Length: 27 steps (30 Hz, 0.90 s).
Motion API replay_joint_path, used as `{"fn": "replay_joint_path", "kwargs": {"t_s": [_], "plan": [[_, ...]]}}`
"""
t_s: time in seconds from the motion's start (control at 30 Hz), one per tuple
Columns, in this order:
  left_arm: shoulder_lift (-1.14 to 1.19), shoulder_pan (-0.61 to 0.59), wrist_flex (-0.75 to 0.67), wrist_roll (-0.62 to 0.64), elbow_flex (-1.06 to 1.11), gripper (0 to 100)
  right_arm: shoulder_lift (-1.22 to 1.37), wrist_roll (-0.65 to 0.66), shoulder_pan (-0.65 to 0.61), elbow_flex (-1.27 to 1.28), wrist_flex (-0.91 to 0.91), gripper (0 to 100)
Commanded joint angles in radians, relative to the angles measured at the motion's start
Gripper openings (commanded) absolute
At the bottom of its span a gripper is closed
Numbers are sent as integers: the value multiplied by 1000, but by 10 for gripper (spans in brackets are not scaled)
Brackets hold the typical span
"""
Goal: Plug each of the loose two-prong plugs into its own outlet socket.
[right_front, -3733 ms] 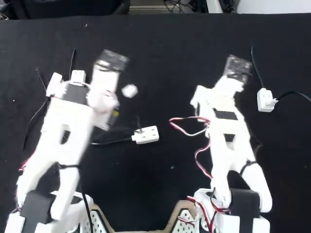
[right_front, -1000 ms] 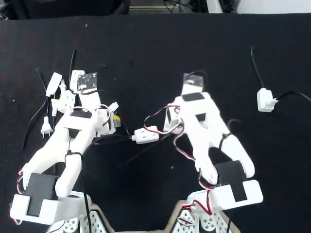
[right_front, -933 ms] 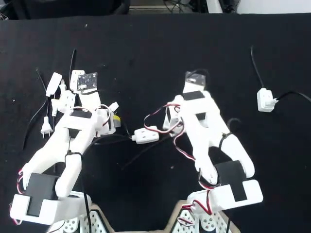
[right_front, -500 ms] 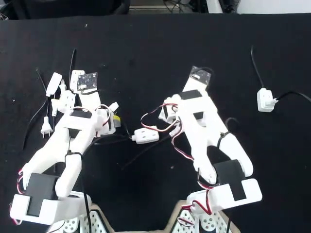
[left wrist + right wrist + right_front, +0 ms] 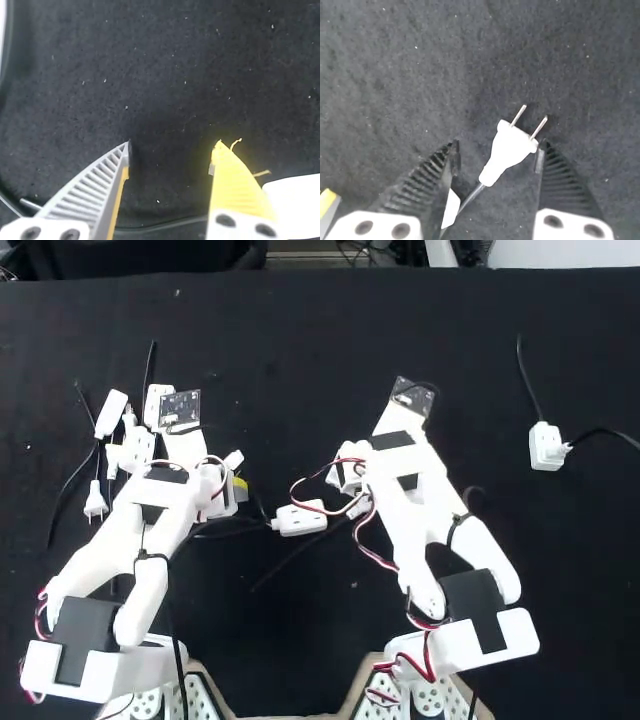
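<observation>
Black cloth covers the worktop. Nearest, a white outlet socket lies between the arms. Beyond it, the right tool stands spread around a white two-prong plug lying on the cloth. The left tool stands spread over cloth.

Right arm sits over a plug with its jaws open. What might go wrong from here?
The plug lies slanted between the right gripper's open fingers, nearer one of them, so closing may twist it or pinch the prongs. Its cord runs back beneath the gripper and might snag on a lift. In the high view that arm's loose red wires hang by the outlet block and may catch.
</observation>
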Motion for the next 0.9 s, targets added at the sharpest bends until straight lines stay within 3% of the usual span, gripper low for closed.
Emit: {"fn": "replay_joint_path", "kwargs": {"t_s": [0.0, 0.3, 0.57, 0.63, 0.73, 0.87], "plan": [[-35, -4, -12, 11, -12, 256, -2, -6, -8, -8, -9, 229], [-38, -4, -12, 12, -12, 256, 150, -2, 110, -87, 5, 229], [-41, -4, -12, 12, -12, 256, 410, 3, 109, -478, 394, 188], [-41, -4, -12, 12, -12, 256, 461, 66, 109, -553, 436, 126], [-41, -4, -12, 12, -12, 256, 521, 262, 110, -633, 443, 5], [-37, -4, -12, 12, -15, 256, 526, 359, 120, -654, 446, 11]]}}
